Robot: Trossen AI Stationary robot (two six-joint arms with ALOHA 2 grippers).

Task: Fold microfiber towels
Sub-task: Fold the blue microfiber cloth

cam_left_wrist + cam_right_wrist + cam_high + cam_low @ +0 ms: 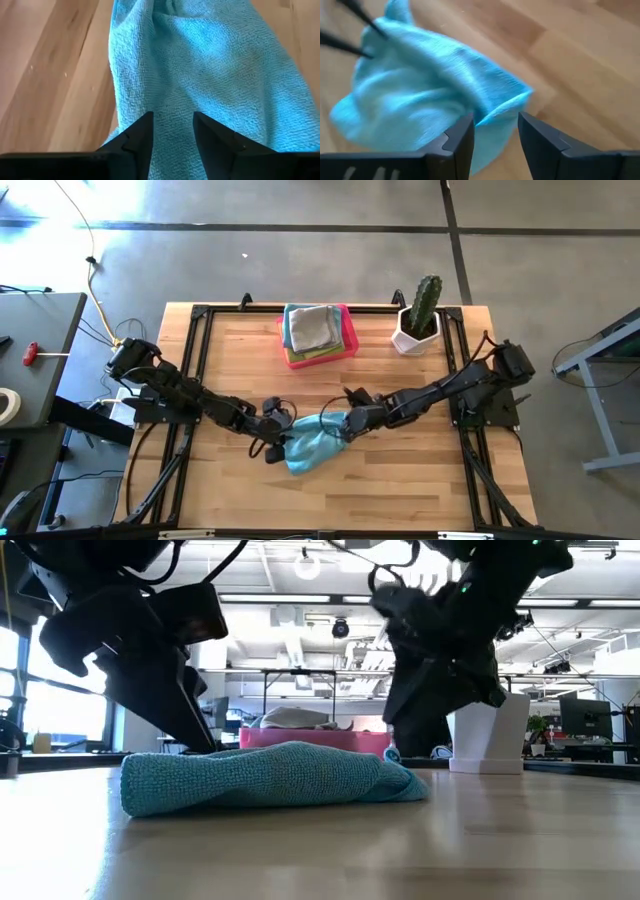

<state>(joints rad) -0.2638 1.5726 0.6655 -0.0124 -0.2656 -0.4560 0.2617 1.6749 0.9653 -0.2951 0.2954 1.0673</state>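
Observation:
A teal-blue microfiber towel (pixel 312 446) lies bunched on the wooden table near its middle, and also shows in the low view (pixel 270 780). My left gripper (pixel 279 432) is open at the towel's left end, its fingers over the cloth (pixel 210 65). My right gripper (pixel 347 424) is open at the towel's right end, its fingers either side of a corner edge (pixel 502 107). Folded grey, green and yellow towels (pixel 312 328) are stacked on the pink tray (pixel 352 340) at the far edge. My left gripper's open fingers (pixel 142 137) stand low over the towel's left end, coming in slanting down from the table's left; I cannot tell whether they touch the cloth. My right gripper's open fingers (pixel 540 140) stand either side of the towel's right corner edge; I cannot tell whether they touch it.
A cactus in a white pot (pixel 418 318) stands at the table's far right, beside the tray. A black frame (pixel 200 360) runs around the table's edges. Bare wood lies on the near side of the towel.

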